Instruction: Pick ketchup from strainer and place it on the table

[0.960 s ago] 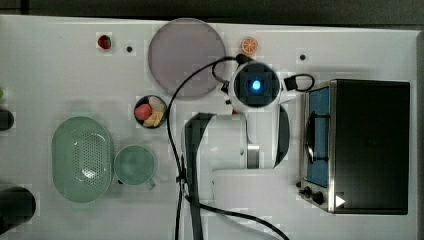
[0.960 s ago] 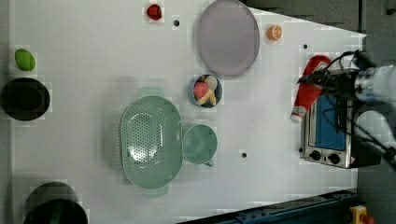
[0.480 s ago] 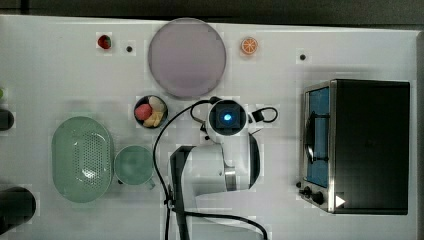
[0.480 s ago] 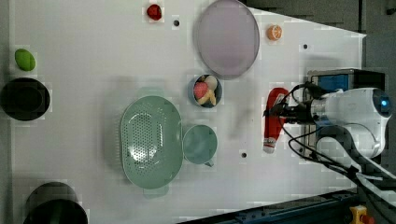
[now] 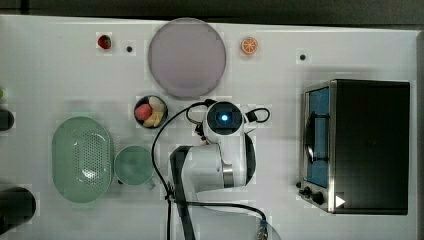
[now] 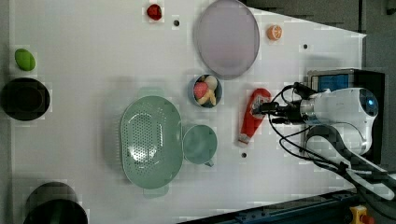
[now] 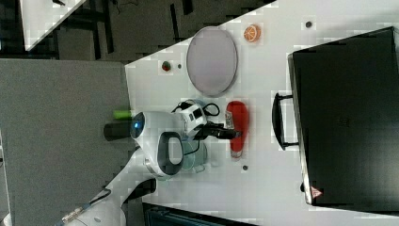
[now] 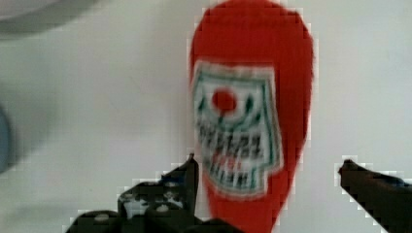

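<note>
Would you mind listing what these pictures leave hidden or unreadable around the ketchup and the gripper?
- Top view: the arm covers the ketchup and the gripper.
- Wrist view: the ketchup runs off the picture's edge at its cap end; its label print is too blurred to read.
- Left view: the gripper is at the ketchup, but its fingertips are too small to separate.
- Right view: the arm covers most of the green cup.

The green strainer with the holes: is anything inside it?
Nothing: the strainer shows only its dotted bottom. The ketchup lies outside it on the table. Whatever sits under the strainer is hidden.
</note>
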You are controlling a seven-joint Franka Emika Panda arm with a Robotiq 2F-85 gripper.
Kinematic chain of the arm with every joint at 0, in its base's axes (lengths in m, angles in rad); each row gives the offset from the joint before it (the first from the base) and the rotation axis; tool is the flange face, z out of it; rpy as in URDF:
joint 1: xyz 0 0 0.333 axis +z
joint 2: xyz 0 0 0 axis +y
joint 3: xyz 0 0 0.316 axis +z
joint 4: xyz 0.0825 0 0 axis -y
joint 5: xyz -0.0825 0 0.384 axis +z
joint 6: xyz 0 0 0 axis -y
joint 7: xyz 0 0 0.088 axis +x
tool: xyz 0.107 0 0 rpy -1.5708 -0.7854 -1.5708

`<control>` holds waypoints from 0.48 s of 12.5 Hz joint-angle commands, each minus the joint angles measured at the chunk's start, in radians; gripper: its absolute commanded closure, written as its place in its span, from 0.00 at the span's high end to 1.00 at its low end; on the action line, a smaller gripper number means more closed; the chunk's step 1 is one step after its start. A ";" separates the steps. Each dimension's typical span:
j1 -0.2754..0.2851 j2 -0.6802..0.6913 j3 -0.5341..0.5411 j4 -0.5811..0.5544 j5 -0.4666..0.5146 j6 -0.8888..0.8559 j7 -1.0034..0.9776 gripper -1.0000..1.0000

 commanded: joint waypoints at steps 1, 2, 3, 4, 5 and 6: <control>-0.013 -0.062 0.006 0.047 0.004 0.006 -0.030 1.00; -0.013 -0.090 0.008 0.069 0.005 -0.008 -0.022 1.00; -0.012 -0.121 0.010 0.096 0.009 -0.036 -0.009 1.00; -0.011 -0.149 0.011 0.126 0.028 -0.075 0.019 1.00; -0.011 -0.174 0.012 0.162 0.061 -0.128 0.048 1.00; -0.011 -0.197 0.014 0.203 0.107 -0.191 0.065 1.00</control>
